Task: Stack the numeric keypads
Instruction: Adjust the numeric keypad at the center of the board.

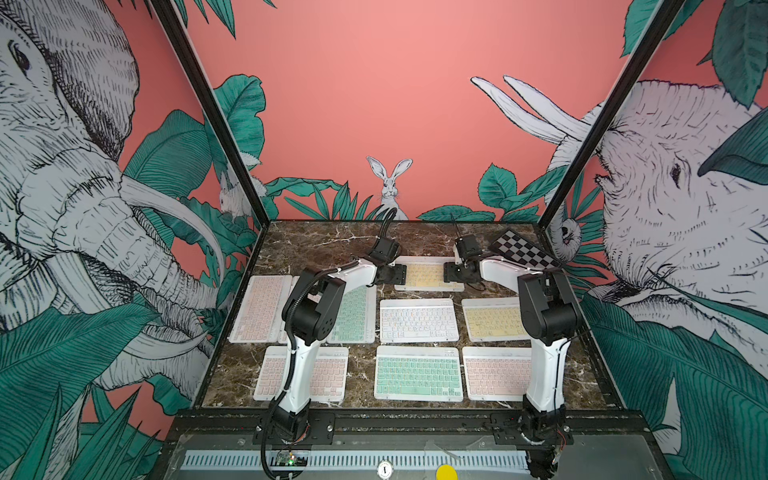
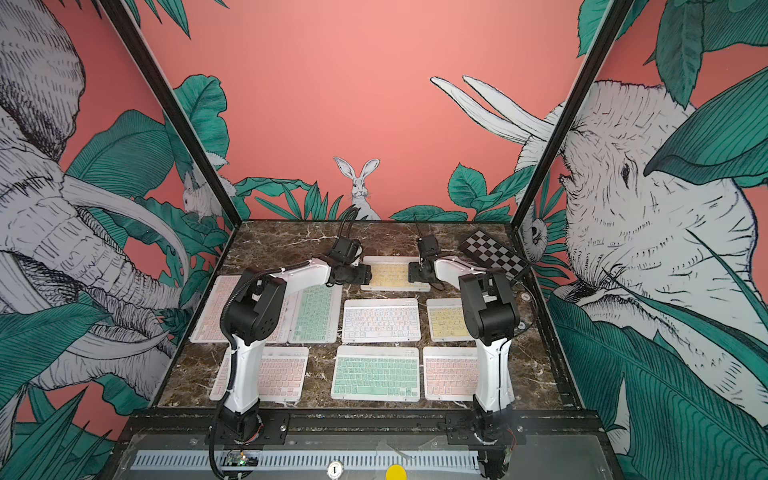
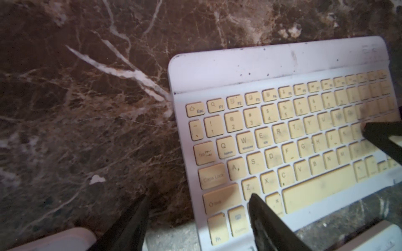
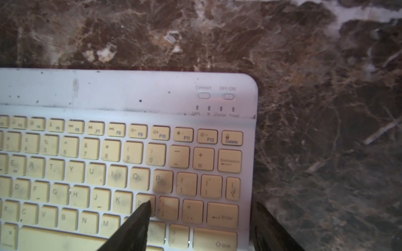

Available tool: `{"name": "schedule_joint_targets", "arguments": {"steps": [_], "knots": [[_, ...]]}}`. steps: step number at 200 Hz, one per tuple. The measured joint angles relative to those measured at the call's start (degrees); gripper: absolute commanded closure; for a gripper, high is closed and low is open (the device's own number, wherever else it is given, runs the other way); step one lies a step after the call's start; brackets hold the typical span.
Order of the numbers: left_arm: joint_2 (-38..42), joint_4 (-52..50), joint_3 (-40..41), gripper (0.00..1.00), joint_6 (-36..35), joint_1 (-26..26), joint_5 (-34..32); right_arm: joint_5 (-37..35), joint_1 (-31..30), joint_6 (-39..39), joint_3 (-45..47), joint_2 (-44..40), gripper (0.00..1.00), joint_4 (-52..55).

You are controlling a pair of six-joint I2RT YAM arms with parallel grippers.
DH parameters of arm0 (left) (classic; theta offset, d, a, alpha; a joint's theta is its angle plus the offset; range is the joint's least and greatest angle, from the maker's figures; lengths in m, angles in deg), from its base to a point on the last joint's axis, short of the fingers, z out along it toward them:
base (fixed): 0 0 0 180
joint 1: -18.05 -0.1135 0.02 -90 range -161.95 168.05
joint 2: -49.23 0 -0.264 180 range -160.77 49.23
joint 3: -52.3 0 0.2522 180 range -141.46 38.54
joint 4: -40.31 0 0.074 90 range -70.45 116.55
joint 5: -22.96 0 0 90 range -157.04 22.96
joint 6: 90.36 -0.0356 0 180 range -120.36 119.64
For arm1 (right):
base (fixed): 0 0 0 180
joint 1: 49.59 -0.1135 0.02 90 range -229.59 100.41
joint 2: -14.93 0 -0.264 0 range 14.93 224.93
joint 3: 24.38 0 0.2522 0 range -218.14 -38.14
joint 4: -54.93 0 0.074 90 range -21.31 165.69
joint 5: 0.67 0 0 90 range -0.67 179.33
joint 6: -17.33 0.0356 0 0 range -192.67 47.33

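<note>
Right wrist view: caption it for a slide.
Open jaws straddle the Enter-key end of a yellow keyboard on the marble table.

Left black two-finger gripper [image 3: 198,196]: jaws apart, tips low.
Right black two-finger gripper [image 4: 202,203]: jaws apart, apparently equally low.

Tabletop [image 1: 324,241] [image 2: 291,241]: dark brown marble with pale veins, seen close in both wrist views [image 3: 87,108] [image 4: 326,108]. Black-and-white checkered board [image 1: 524,250] [image 2: 494,252] lies at the far right corner, set at an angle. Black frame posts [image 1: 208,108] rise from the far corners. Backdrop is coral, with a printed rabbit [image 1: 390,183] [image 2: 358,183] at centre and elephants [image 1: 62,166] and green leaves on the side panels. On the near edge sit a slotted grey strip [image 1: 415,460] and a yellow round cap [image 1: 446,472] [image 2: 395,472].
</note>
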Motion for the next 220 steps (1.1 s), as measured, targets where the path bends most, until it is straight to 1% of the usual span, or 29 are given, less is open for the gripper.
{"name": "schedule_joint_targets", "arguments": {"steps": [145,220], "knots": [[0.0,-0.17,-0.04,0.26,-0.22,0.0,-2.03,0.39,-3.37,1.75,-2.64,1.92,0.29,-0.68],[0.46,1.31,1.79,0.27,-0.24,-0.02,-3.06,0.22,-4.13,2.38,-2.58,1.92,0.29,-0.87]]}}
